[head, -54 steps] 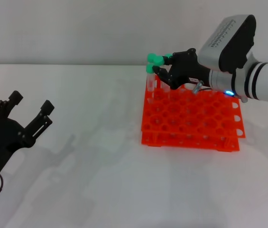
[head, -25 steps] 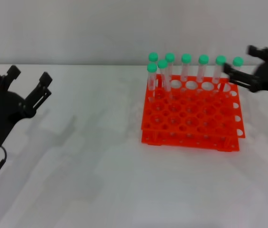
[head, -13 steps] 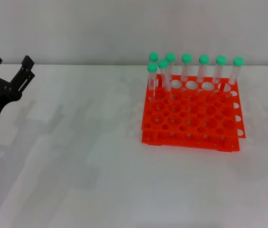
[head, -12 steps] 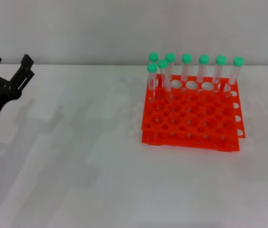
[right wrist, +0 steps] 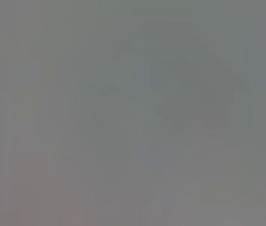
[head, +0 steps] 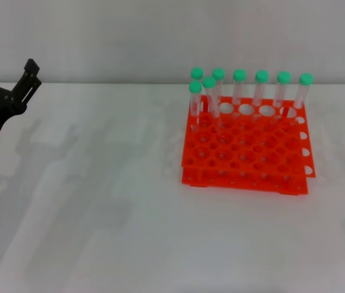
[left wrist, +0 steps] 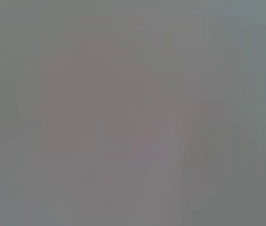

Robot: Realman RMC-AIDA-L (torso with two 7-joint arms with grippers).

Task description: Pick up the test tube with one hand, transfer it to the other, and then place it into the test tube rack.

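In the bright orange-red plastic rack (head: 245, 149) on the white worktop (head: 111, 213), eight green-capped clear tubes (head: 209, 97) are held upright; well apart, the left black end effector (head: 7, 73) is seen spread, empty.

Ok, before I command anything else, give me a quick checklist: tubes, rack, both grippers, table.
1. Test tubes seated: eight green-capped tubes stand in the test tube rack, including the second-row tube. Ok.
2. Rack flat on the table: ok.
3. Left gripper empty, fingers spread, at the table's far left: ok.
4. Right gripper: not in the head view. Cannot tell.
5. Loose tube waiting on the table: none seen. Not ok for another pick.
6. Wrist views: show nothing usable. Cannot tell.
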